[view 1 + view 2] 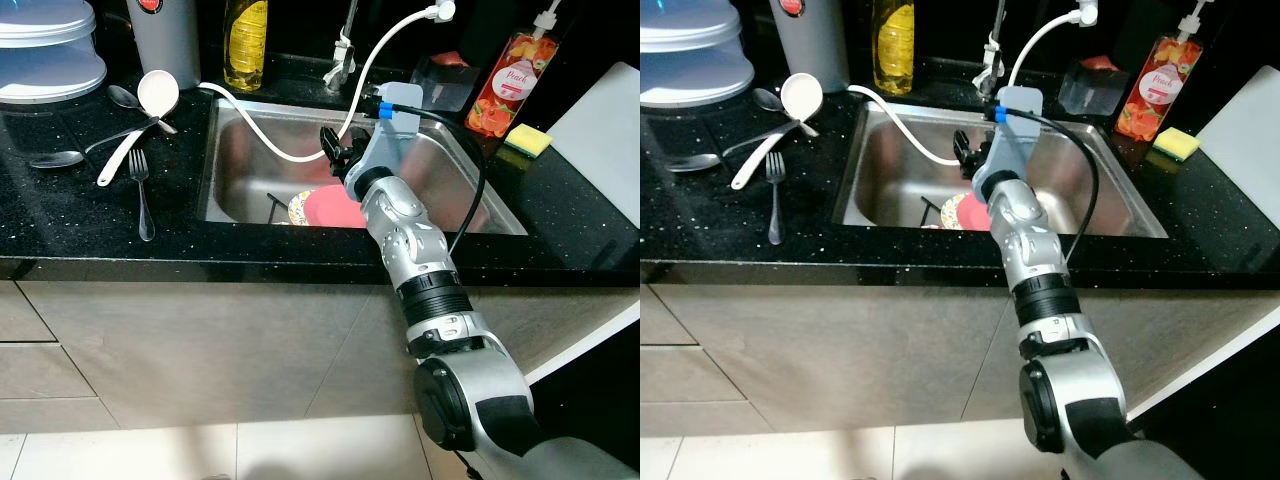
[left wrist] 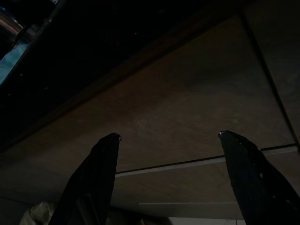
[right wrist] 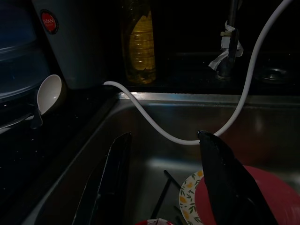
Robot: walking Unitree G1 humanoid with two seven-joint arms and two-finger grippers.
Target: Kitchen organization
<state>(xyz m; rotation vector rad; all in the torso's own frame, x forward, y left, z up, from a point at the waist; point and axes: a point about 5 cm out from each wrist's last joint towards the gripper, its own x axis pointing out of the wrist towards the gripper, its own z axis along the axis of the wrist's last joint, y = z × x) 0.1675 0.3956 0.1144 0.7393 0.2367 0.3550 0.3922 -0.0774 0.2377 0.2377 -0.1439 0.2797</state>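
Note:
My right arm reaches over the counter edge into the steel sink (image 1: 228,150). Its gripper (image 1: 336,152) hangs open above the dishes, with nothing between its fingers (image 3: 213,159). Below it a red plate (image 1: 336,210) lies on a floral plate (image 1: 297,208), and a black utensil (image 1: 276,204) rests beside them. A white hose (image 1: 268,138) runs from the counter across the sink just beyond the fingertips. On the counter to the left lie a white ladle (image 1: 152,98), a fork (image 1: 142,192) and two spoons (image 1: 57,158). My left gripper (image 2: 168,135) hangs open beside the cabinet front.
An oil bottle (image 1: 246,40), a grey appliance (image 1: 166,40) and stacked white containers (image 1: 45,55) stand along the back left. Right of the sink are a peach soap bottle (image 1: 505,85), a yellow sponge (image 1: 528,140) and a white board (image 1: 600,115). The tap (image 1: 345,50) stands behind the sink.

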